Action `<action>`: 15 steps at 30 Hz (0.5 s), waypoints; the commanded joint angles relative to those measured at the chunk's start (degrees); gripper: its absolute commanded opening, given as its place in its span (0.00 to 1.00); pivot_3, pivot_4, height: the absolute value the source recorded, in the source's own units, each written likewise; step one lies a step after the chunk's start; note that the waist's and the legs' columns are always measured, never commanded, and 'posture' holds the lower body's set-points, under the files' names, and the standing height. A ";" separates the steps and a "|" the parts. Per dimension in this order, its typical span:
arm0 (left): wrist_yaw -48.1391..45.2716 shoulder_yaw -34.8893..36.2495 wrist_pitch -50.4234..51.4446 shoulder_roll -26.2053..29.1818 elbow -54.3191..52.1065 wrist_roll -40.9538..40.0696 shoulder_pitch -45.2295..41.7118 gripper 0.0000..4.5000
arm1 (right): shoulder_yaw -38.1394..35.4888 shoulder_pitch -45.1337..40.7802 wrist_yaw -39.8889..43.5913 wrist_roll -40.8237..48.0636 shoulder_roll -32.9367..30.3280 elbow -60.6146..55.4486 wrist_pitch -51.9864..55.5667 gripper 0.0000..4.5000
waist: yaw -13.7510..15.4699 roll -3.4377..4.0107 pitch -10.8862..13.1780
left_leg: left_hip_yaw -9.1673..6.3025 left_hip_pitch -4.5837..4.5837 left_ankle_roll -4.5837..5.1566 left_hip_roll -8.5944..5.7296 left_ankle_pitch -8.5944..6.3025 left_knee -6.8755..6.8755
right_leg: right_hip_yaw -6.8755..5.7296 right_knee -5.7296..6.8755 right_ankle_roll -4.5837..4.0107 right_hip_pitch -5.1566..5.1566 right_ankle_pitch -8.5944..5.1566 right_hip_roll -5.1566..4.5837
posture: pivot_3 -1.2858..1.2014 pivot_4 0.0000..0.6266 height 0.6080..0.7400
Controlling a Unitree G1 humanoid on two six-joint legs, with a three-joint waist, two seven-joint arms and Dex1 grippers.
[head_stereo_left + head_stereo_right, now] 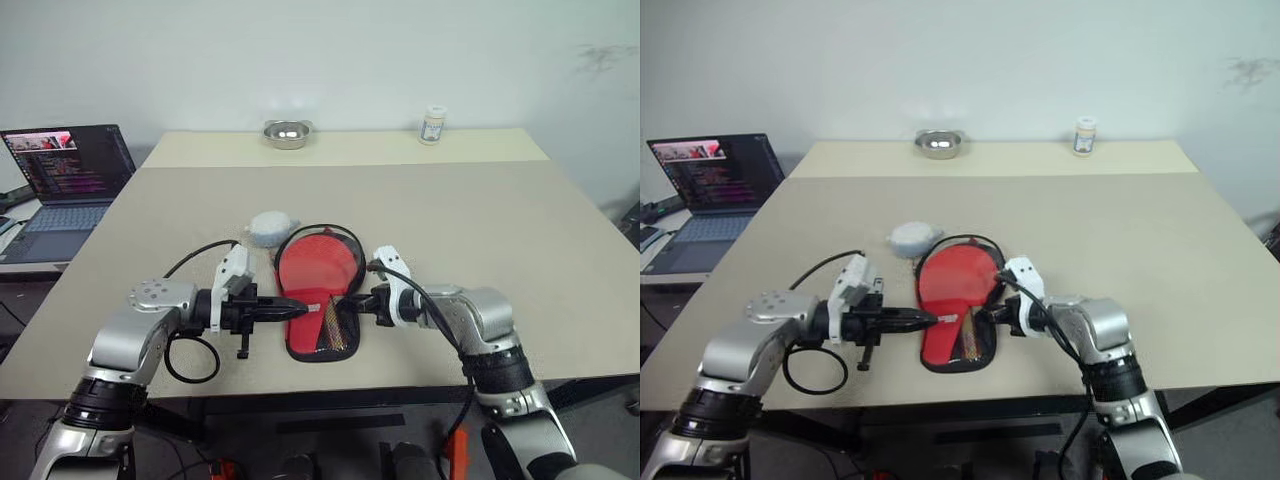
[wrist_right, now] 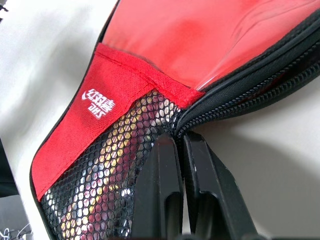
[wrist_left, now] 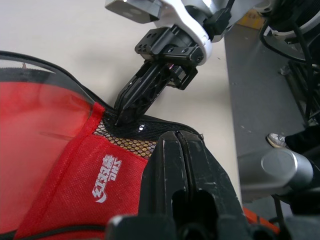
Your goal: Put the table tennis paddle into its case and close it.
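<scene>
Lying flat near the front edge of the table (image 1: 500, 230), the case (image 1: 322, 290) has its round end at 12 o'clock and its narrow end at 6 o'clock, toward the robot. Red face up, clear window over the round part, mesh pocket (image 2: 100, 185) below the white logo. The table tennis paddle (image 1: 318, 268) appears to sit inside already: red shows through the window and a striped handle through the mesh.

Left gripper (image 1: 298, 309) comes in from 9 o'clock, fingers together, tips over the case's red band; I cannot tell if fabric is pinched. Right gripper (image 1: 352, 305) comes in from 3 o'clock, jaws together at the zip edge (image 2: 235, 97), apparently nipping the fabric or zip tape there.

Handling judgement:
- Case: soft, light, floppy fabric; it will bunch and slide on the smooth table unless pinned.
- Paddle inside gives a stiff, flat core, so pressing down on it is safe.
- Best hold: the zip pull or the tape just beside it; anchor the opposite edge with the other gripper.
- Window film looks slippery; avoid gripping there.

A pale blue-white, soft-looking rounded thing sits at 11 o'clock, just beside the case.
</scene>
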 commanded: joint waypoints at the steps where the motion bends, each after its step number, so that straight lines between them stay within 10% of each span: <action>1: -0.28 0.10 0.11 1.05 -1.86 -0.98 -0.28 0.00 | -3.50 2.58 -2.75 2.62 0.69 -7.88 5.90 0.00 | 0.44 0.00 0.00 | 0.00 0.00 0.05 0.00 -0.03 0.00 | -0.01 0.00 0.00 0.00 0.00 0.00 | 0.52 0.24 1.00; 15: -1.86 -0.62 -2.37 1.39 1.43 -0.25 -0.50 0.00 | -10.10 8.92 -9.24 4.89 5.30 -21.30 19.29 0.00 | 1.34 0.03 0.02 | -0.02 0.01 0.19 -0.01 -0.11 -0.01 | -0.05 -0.04 -0.01 0.04 0.00 0.00 | 0.52 0.24 1.00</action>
